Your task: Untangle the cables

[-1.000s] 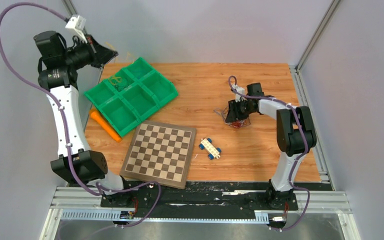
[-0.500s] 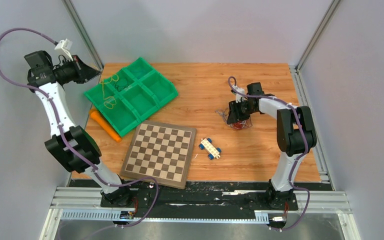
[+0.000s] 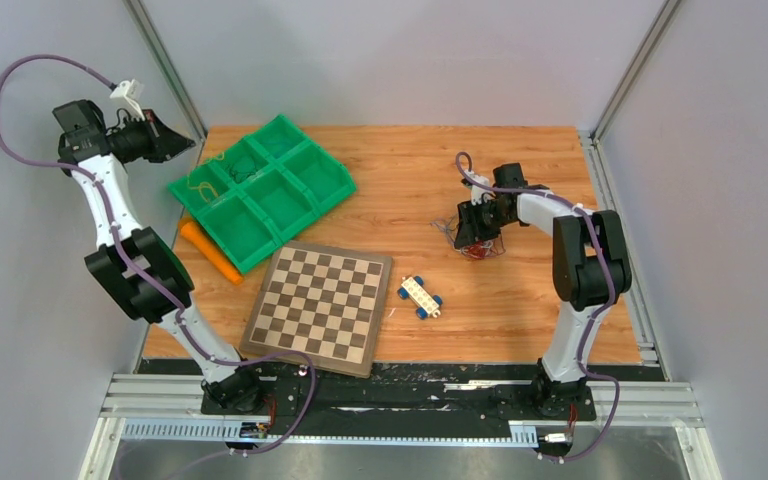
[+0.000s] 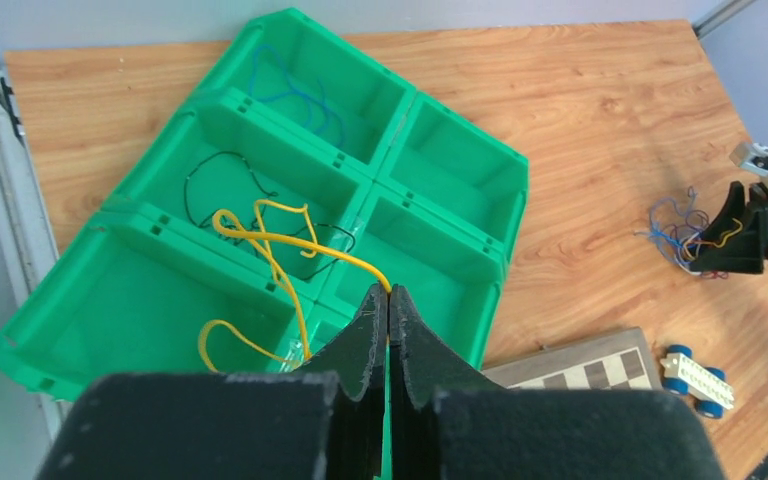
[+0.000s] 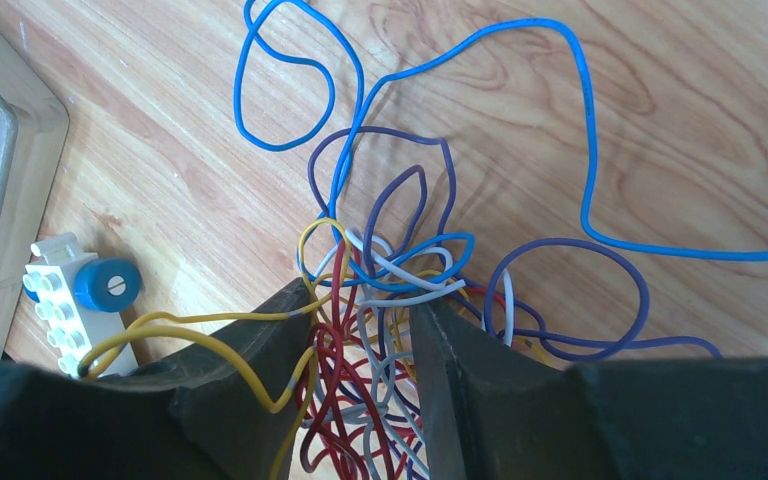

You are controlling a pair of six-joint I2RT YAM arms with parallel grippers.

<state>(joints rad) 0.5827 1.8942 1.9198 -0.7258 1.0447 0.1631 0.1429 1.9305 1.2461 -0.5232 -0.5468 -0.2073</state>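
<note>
the left arm (image 3: 110, 205) stands tall and folded, reaching far back and left of the chessboard (image 3: 320, 308), its wrist lifted high and looking down on the green tray (image 4: 460, 150). the left gripper (image 4: 388, 300) is fully closed and pinches the end of a yellow cable (image 4: 260, 236) that hangs down into the tray. to the back right of the chessboard, the right arm (image 3: 580, 250) bends low to the table (image 3: 410, 170). the right gripper (image 5: 360, 295) stands about half open around the clump of cables (image 5: 390, 262) but does not squeeze it yet.

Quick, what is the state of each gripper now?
Left gripper: closed on the yellow cable.
Right gripper: about half open around the cable tangle.
</note>
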